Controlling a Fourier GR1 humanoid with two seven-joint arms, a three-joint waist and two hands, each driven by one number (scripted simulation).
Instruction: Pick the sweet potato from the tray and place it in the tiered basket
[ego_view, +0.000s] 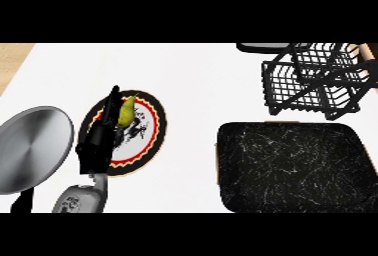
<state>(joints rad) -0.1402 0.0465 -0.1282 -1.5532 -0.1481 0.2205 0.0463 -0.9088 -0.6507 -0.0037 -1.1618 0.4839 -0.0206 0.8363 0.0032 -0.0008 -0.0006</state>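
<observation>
The black speckled tray (291, 170) lies at the lower right and nothing shows on it. No sweet potato is visible anywhere. The black wire tiered basket (317, 80) stands at the upper right, its compartments bare. My left hand (97, 142) reaches up from the lower left over a round plate (148, 145) with a red and black rim. Its fingers (113, 97) are straight and point away from me. A small yellow-green, pear-like item (127, 112) lies on the plate right against those fingers. My right hand is out of sight.
A round silver pan or lid (33, 150) sits at the far left, close to my left forearm (81, 197). A dark rimmed object (262, 47) peeks in behind the basket. White countertop (192, 75) spreads between plate, tray and basket.
</observation>
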